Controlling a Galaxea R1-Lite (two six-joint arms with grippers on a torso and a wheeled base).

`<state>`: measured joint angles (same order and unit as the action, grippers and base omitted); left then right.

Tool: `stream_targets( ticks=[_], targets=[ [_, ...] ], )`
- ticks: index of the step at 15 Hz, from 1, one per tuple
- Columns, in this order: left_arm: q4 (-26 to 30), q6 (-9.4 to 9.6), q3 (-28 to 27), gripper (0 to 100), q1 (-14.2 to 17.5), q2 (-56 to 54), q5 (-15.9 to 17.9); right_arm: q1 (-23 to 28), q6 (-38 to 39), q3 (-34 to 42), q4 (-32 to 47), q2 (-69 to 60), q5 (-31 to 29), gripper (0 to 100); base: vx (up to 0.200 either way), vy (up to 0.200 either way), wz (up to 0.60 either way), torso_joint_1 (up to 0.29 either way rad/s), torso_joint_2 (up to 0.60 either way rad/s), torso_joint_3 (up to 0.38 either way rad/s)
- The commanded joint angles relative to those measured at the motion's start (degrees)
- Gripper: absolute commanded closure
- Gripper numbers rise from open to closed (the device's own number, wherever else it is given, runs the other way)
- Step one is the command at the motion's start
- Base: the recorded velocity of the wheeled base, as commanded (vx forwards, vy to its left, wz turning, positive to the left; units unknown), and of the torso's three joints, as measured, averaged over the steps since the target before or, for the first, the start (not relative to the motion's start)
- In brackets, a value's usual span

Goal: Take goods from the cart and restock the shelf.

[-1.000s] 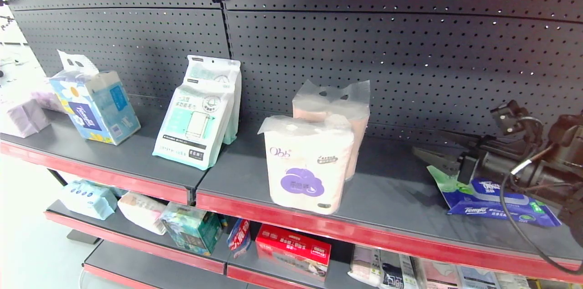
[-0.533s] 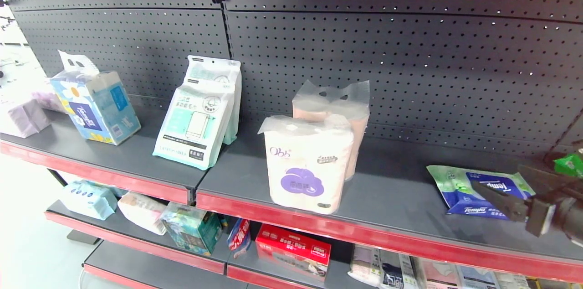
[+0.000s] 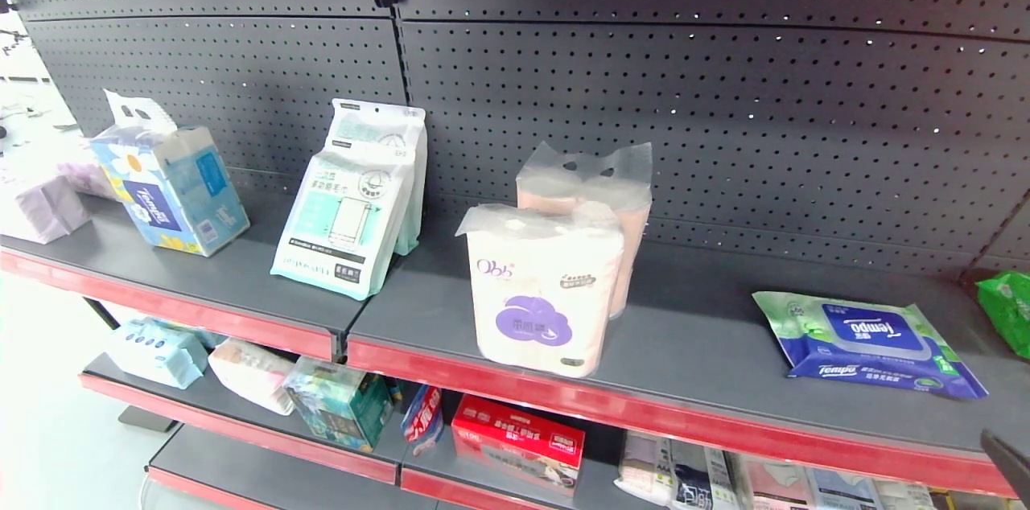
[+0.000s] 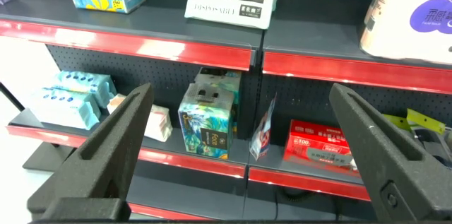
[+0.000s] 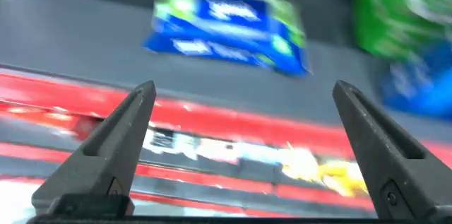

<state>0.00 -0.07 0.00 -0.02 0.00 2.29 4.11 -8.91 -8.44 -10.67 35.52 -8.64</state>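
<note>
Right end effector (image 5: 244,91) is hanging wide open with nothing in it, and it's been pulling back fast. A second ago it was stretched in over the shelf (image 3: 692,337) right above the wet wipes pack (image 3: 865,345). Half a second ago it was out by the front edge, and now just one dark finger is poking into the near right corner of the head view.

Left end effector (image 4: 240,93) is also gaping open and empty, hanging low in front of the lower shelves, where a teal box (image 4: 208,121) and a red box (image 4: 321,150) are sitting.

The wet wipes pack is lying flat on the right part of the shelf, near the red front lip, and isn't moving between frames. A green pack (image 3: 1006,309) is sitting just right of it, a bit farther back.

Toward the middle, a toilet roll pack (image 3: 543,293) is standing upright near the front, with a second roll pack (image 3: 591,196) right behind it. Farther left, a mint pouch (image 3: 346,224) is leaning back, and a blue tissue pack (image 3: 169,188) is sitting tilted.
</note>
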Motion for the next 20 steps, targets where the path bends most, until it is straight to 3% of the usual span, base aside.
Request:
stream_targets(
  ticks=[1,4,9,12,14,16,20],
  targets=[
    [0.0,-0.01,0.0,0,0.02,0.0,-0.01,2.22,-0.41,0.97,3.99,-10.3,-0.85,0,0.0,0.0,0.0,0.0,0.0,0.0],
    [0.0,-0.01,0.0,0,0.02,0.0,-0.01,1.6,-0.32,1.14,6.27,-17.51,0.91,0,0.0,0.0,0.0,0.0,0.0,0.0],
    [0.0,-0.01,0.0,0,0.02,0.0,-0.01,0.99,-0.23,3.07,9.0,-25.33,9.52,0,0.0,0.0,0.0,0.0,0.0,0.0],
    [0.0,-0.01,0.0,0,0.02,0.0,-0.01,0.99,-0.23,3.16,13.57,-30.07,8.38,0,0.0,0.0,0.0,0.0,0.0,0.0],
    [0.0,-0.01,0.0,0,0.02,0.0,0.08,0.99,2.06,7.12,9.61,-29.99,2.14,0,0.0,0.0,0.0,0.0,0.0,0.0],
    [0.0,0.07,0.0,0,0.02,0.0,0.08,0.99,3.37,7.82,7.68,-29.99,1.08,0,0.0,0.0,0.0,0.0,0.0,0.0],
    [0.09,0.69,-0.09,0,0.02,0.09,0.17,0.9,2.85,8.44,7.06,-29.99,8.03,0,0.0,0.0,0.0,0.0,0.0,0.0]
  ],
)
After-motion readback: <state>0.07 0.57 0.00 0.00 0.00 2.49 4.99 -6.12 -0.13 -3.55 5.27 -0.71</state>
